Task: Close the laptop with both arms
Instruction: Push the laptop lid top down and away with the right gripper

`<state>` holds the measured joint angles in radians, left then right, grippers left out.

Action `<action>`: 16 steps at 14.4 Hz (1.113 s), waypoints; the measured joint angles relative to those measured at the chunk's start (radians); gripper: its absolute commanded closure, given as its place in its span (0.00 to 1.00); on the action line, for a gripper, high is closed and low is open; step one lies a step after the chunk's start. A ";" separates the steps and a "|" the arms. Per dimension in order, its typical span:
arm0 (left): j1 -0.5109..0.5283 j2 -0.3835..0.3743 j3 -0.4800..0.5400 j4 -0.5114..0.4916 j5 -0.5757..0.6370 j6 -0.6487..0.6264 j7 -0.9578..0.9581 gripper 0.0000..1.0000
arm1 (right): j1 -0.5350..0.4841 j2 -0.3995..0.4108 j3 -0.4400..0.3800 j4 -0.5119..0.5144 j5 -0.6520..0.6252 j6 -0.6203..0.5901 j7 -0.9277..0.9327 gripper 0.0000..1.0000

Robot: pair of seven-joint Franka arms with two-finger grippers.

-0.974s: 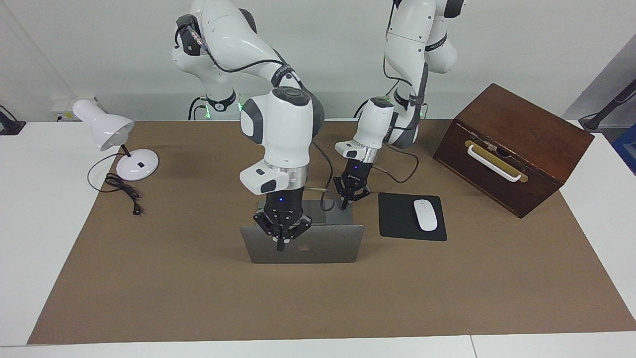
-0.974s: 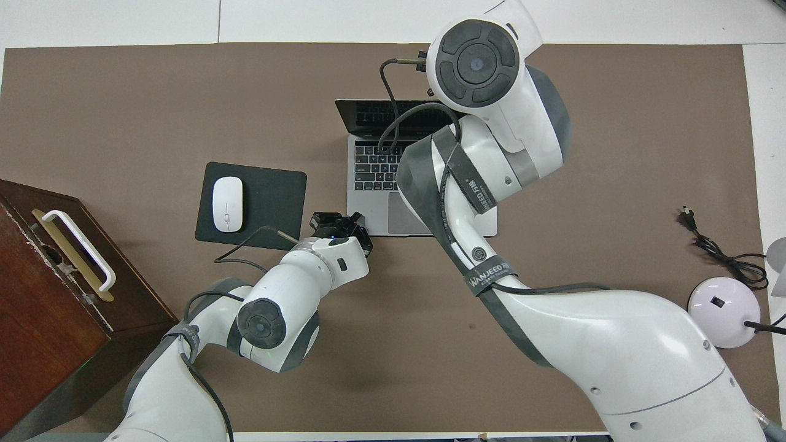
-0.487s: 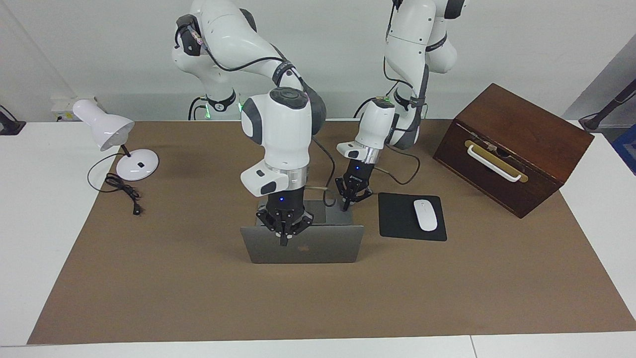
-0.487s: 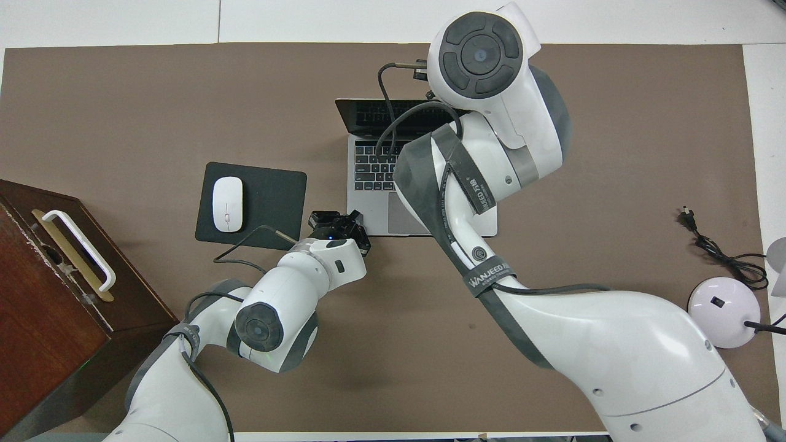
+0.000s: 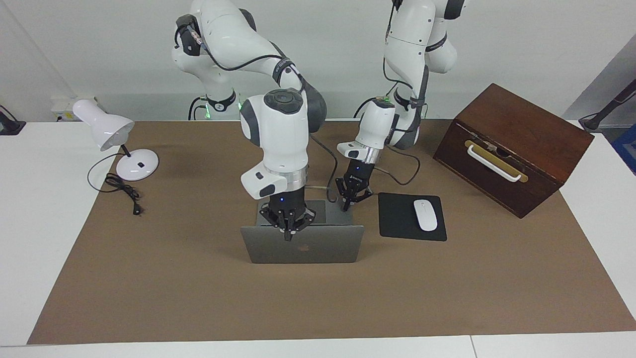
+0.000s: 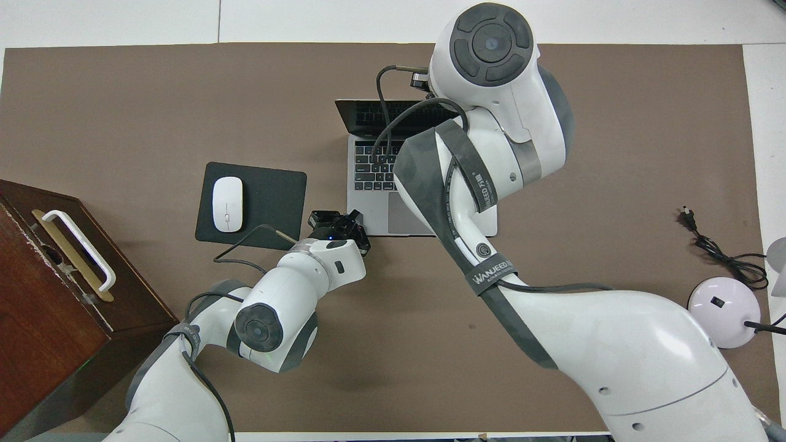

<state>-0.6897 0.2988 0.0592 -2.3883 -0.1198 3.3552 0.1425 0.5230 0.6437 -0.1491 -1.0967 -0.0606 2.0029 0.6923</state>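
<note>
The laptop (image 5: 302,243) stands open mid-mat, its lid upright, with the mouse pad (image 5: 411,217) at its 3 o'clock in the facing view. The right gripper (image 5: 287,233) sits at the lid's top edge, fingers apparently pinched together, holding nothing. The left gripper (image 5: 349,201) rests at the base corner; I cannot tell its opening. To do it well, press the lid toward the keyboard slowly while the left arm steadies the base. Against a second ago, the right gripper has sunk slightly and drawn toward the robots; the lid looks unchanged.
</note>
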 measured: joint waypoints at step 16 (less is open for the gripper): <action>0.000 0.001 -0.001 -0.002 0.000 0.008 0.010 1.00 | -0.061 -0.005 -0.001 0.010 0.296 -0.171 -0.048 1.00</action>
<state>-0.6897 0.3003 0.0587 -2.3906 -0.1198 3.3634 0.1528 0.4625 0.6383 -0.1498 -1.0864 0.2356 1.8315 0.6447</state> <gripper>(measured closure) 0.991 0.991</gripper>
